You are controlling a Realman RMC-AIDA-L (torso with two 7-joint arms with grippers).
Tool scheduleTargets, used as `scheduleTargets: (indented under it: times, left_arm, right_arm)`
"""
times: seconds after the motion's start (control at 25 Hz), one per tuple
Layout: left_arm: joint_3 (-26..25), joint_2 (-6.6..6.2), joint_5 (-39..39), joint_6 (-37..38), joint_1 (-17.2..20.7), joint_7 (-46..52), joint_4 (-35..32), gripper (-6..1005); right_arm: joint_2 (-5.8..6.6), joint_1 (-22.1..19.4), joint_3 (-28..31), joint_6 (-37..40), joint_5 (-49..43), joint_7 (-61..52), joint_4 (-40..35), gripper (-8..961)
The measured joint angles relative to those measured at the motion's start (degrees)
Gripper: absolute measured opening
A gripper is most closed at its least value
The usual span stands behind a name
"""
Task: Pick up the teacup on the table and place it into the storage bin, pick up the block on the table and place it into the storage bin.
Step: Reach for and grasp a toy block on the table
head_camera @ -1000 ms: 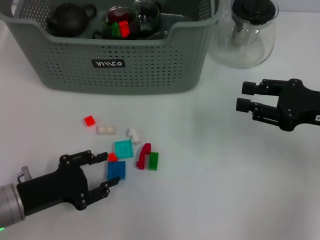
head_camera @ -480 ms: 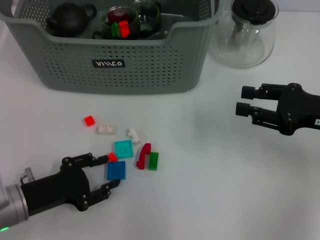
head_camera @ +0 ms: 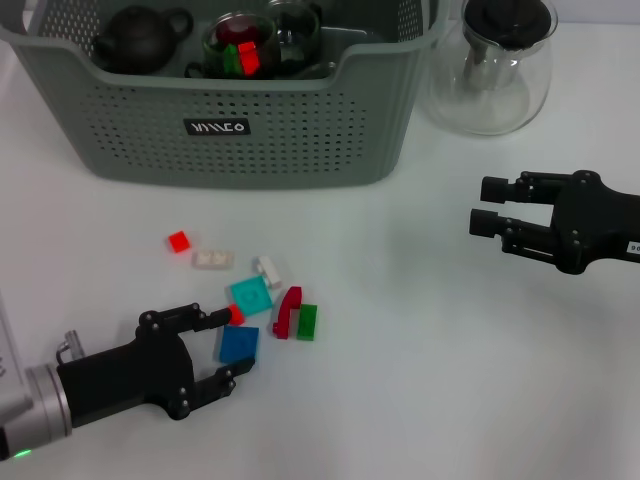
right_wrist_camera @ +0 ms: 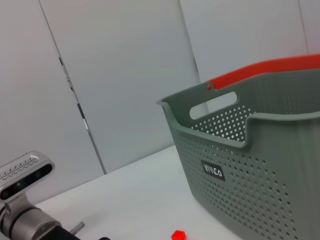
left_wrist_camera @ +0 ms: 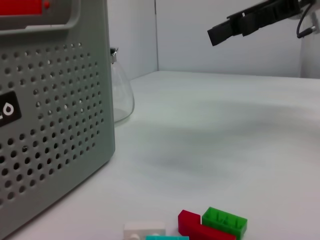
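At the near left edge of the bench (head_camera: pixel 430 400), the left gripper (head_camera: pixel 225 348) lies low with its fingers spread around the blue block (head_camera: pixel 238 344); its arm is cut off by the picture's edge. Since a second ago this gripper has crept forward, and the blue block has turned slightly between its fingers. Touching the upper finger sits a small red block (head_camera: pixel 236 314), half hidden. Just beyond lie a teal block (head_camera: pixel 249 296), a dark red block (head_camera: pixel 288 311) and a green block (head_camera: pixel 306 321) close together, then a white block (head_camera: pixel 268 270), a pale block (head_camera: pixel 212 260) and a lone red block (head_camera: pixel 179 241). On the right, well apart, the right gripper (head_camera: pixel 487 206) hovers level above the bench, fingers parted and holding nothing; it has hardly shifted. At the back stands the storage bin (head_camera: pixel 240 130), its far wall cut off. Inside it are a dark teapot (head_camera: pixel 140 38) and a glass teacup (head_camera: pixel 240 42) holding red and green pieces, hard to make out. Beside the bin stands a glass pitcher (head_camera: pixel 495 65).
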State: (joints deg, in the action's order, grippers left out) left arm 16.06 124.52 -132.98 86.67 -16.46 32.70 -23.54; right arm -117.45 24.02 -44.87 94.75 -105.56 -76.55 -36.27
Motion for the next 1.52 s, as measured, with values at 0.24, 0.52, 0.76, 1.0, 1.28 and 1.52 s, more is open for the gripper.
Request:
scheduleTargets:
  times: [0.24,0.52,0.76,1.0,1.28,1.52]
  left_arm:
    - [-0.1,0.02,0.1,-2.4,-0.2,-1.6,1.4,573]
    - [-0.6,-0.02,0.5,-1.9,-0.3,-1.8,1.5,573]
    - [-0.7,-0.07,0.6,-1.2,0.0,-1.8,1.2,572]
    - [-0.7,-0.01,0.5,-1.5,0.0,-1.8,1.4,572]
    - [-0.6,0.02,0.3,-1.6,0.1,-1.9,1.5,571]
    - [-0.6,-0.02,0.3,-2.0,-0.2,-1.5,1.1,571]
  right_arm:
    - [0.03,0.0,0.1,0.2,0.0,0.0,0.0,505]
    - [0.09,0.1,0.2,0.3,0.0,0.0,0.0,505]
    - [0.12,0.3,0.3,0.2,0.0,0.0,0.0,504]
    - [0.12,0.6,0.3,0.2,0.0,0.0,0.0,504]
    - [0.21,0.7,0.3,0.0,0.0,0.0,0.0,504]
    - [0.21,0.7,0.3,0.0,0.0,-0.2,0.0,504]
